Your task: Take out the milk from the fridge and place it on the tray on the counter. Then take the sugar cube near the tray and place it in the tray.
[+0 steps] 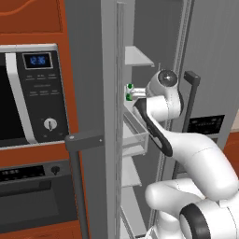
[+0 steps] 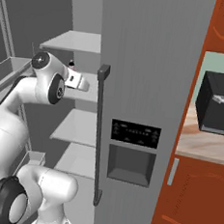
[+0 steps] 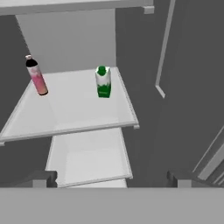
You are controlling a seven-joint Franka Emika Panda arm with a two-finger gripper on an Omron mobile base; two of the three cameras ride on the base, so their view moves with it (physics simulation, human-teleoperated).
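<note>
Here's the milk (image 3: 103, 82), upright just above the middle of the hand view, on a white shelf (image 3: 74, 109) inside the open fridge (image 2: 147, 64), close to the shelf's right edge. Small carton, green cap, green band low down; it looks light and rigid, likely smooth-sided, so a squeeze across the white body between cap and band seems the safest hold. Too high and the cap may slip out; too low and a narrow, upright carton like this could tip.

The hand (image 3: 111, 177) is reaching in, its two dark fingertips (image 3: 41, 178) standing wide apart at the bottom corners of that view, nothing between them. The milk is well ahead of it, not yet bracketed.

What else is in there? A dark-capped pink bottle (image 3: 36, 76) at the upper left of the same shelf, well apart from the milk, so no crowding. A lower shelf (image 3: 89, 159) sits beneath. Tightest spot, I'd say, is the grey fridge wall right of the milk: the right-hand finger has to slide between the two.

In the left base view a microwave (image 1: 28, 93) fills the left side, clear of the arm.
</note>
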